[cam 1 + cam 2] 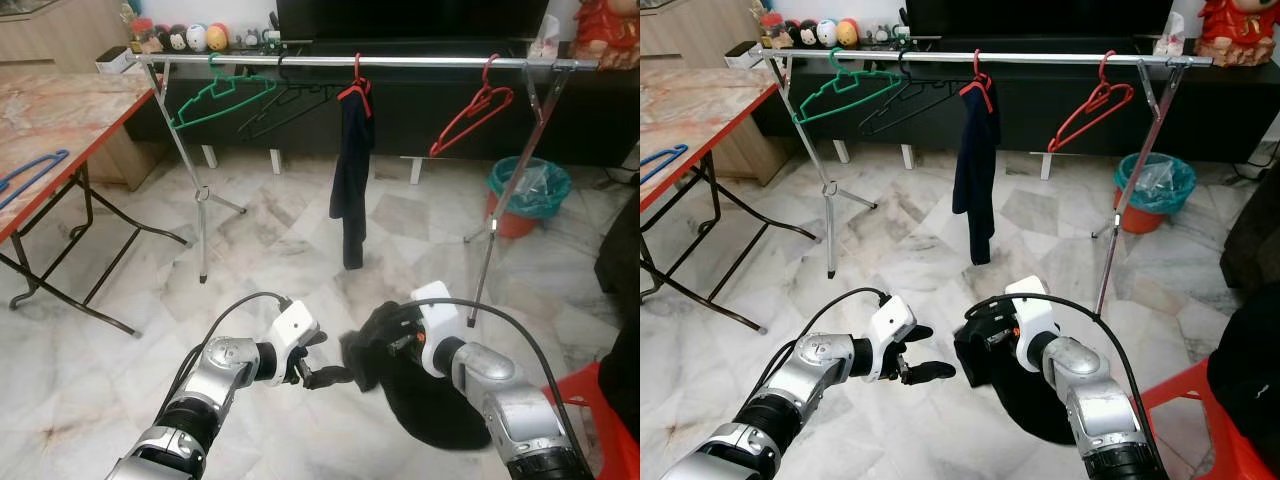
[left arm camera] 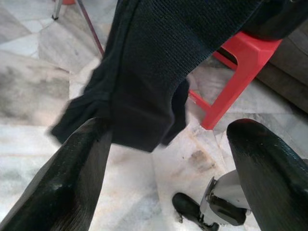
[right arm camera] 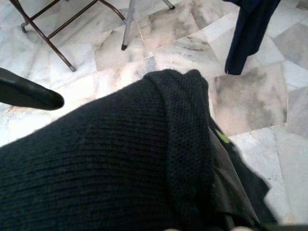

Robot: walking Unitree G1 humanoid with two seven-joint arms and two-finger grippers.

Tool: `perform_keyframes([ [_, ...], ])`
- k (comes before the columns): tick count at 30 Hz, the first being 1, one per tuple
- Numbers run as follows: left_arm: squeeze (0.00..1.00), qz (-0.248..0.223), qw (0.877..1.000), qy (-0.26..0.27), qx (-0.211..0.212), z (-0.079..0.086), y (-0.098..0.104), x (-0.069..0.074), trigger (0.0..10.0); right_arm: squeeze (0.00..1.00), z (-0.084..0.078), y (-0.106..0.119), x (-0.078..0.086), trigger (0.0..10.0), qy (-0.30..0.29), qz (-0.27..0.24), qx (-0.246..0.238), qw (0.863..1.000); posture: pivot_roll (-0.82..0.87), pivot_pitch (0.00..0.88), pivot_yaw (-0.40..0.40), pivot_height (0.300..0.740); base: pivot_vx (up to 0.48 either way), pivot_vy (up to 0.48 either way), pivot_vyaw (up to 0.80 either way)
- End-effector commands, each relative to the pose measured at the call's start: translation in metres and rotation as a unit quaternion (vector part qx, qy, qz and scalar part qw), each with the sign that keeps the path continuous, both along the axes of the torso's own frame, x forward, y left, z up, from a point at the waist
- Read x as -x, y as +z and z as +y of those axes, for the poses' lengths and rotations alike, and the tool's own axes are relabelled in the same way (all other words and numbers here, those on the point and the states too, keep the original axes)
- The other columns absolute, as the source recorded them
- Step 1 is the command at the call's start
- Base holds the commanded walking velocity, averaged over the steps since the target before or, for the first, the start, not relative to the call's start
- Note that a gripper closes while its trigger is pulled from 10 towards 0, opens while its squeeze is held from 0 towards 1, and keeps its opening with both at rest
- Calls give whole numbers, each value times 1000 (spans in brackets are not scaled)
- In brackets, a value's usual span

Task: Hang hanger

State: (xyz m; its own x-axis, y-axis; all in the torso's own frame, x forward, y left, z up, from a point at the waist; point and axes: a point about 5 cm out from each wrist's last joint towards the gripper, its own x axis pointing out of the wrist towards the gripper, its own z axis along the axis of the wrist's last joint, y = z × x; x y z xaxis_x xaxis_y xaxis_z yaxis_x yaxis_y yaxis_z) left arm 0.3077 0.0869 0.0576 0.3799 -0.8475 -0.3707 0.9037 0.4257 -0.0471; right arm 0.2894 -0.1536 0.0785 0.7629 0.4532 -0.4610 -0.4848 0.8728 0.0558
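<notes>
Down low over the marble floor (image 1: 90,360), a black knit garment (image 1: 420,400) is draped over the right gripper (image 1: 392,345), hiding its fingers, so I cannot tell their state. The left gripper (image 1: 322,368) reaches toward the cloth's edge from the left, forearm level, fingers (image 2: 72,178) spread. Beyond, the rail (image 1: 420,62) carries green (image 1: 215,98), black (image 1: 285,105) and red hangers (image 1: 475,112) and a navy garment (image 1: 352,170).

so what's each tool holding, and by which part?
Right tool: black garment, bunched at its upper end, exact hold hidden. Left tool: open, nothing held.
</notes>
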Motion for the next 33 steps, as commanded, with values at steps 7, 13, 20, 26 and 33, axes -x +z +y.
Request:
perform_keyframes([
  [7,0,-14,999,30,16,2,9,-7,10000,0,9,13,3,10000,18,-7,2,1000,-146,59,95,740,0,0,0],
  [13,0,-42,997,64,20,2,16,-15,10000,0,16,21,5,10000,32,-11,6,999,-146,60,105,740,0,0,0],
  [20,0,-68,994,80,11,1,18,-18,10000,0,23,32,6,10000,48,-23,5,999,-144,62,116,740,0,0,0],
  [26,0,-109,988,111,-14,4,21,-24,10000,0,26,37,8,10000,58,-31,7,998,-144,64,128,740,0,0,0],
  [33,0,-127,981,149,-14,9,26,-31,10000,0,25,39,9,10000,59,-32,9,998,-143,63,132,740,0,0,0],
])
